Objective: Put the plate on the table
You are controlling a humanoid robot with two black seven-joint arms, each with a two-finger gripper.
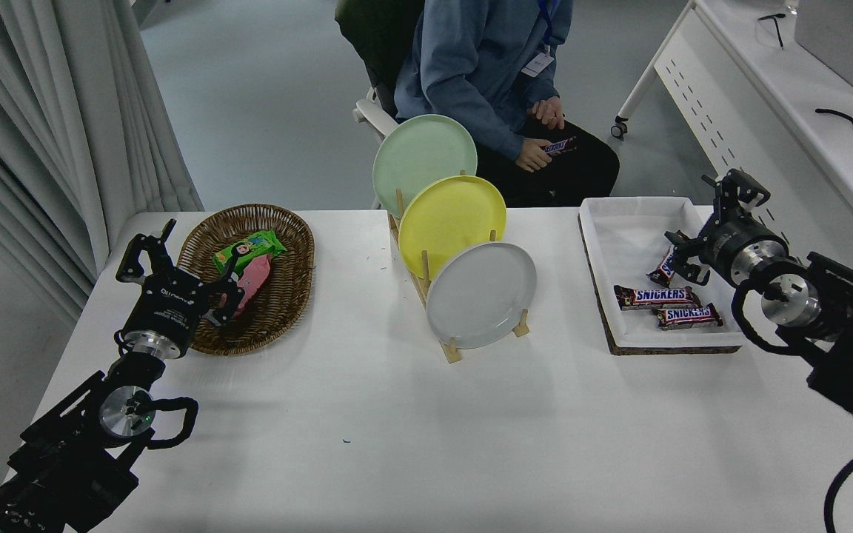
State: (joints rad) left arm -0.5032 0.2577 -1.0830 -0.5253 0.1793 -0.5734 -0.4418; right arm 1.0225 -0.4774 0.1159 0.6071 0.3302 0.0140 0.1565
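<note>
Near edge: bare white table (367, 444) across the lower frame. Left arm parked lower left, left gripper (175, 259) wide open, holding nothing, its tips over the rim of the wicker basket (300, 252) at centre left. Basket holds a green packet (249, 250) and a pink packet (252, 281), touching each other.

Centre: the plate (481, 295), light grey, stands tilted on edge in the front slot of a wooden rack (452, 348). Directly behind it in the rack a yellow plate (452, 222), then a pale green plate (424, 159); each one overlaps the one behind, so their lower parts are hidden. Nothing between the grey plate and the near edge of the table.

Right: white-lined tray (619, 237) w/ three Snickers bars; two lie side by side near its front (656, 296), a third is partly hidden behind the right gripper (704, 222). That gripper comes in from the right edge, over the tray's right side, fingers spread wide, empty, well apart from the grey plate.

Far: seated person (471, 66) in a blue top behind the rack, head cut off by the frame top, holding a small bar in the hands. White desk (767, 133) upper right, cut off; curtain (49, 111) upper left.
</note>
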